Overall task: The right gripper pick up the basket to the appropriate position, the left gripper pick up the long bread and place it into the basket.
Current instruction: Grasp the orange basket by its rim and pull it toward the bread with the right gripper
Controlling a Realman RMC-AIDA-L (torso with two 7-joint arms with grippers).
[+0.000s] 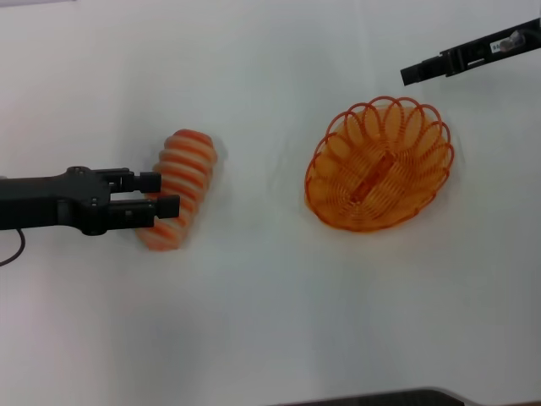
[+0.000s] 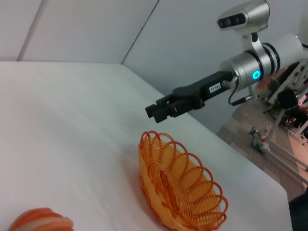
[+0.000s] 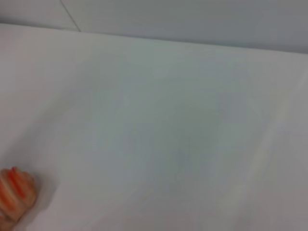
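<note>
The long bread (image 1: 183,179), striped orange and cream, lies on the white table at the left. It also shows in the left wrist view (image 2: 41,220) and the right wrist view (image 3: 14,197). My left gripper (image 1: 166,194) reaches in from the left, its two fingers a little apart over the bread's near end, open. The orange wire basket (image 1: 380,165) stands on the table at the right, empty; it also shows in the left wrist view (image 2: 180,185). My right gripper (image 1: 413,74) hovers beyond the basket's far right rim, apart from it, and holds nothing (image 2: 158,109).
The white table (image 1: 270,296) spreads bare between the bread and the basket. A dark edge (image 1: 380,397) shows at the near side. In the left wrist view the table's far edge and floor with metal stands (image 2: 274,144) lie behind the right arm.
</note>
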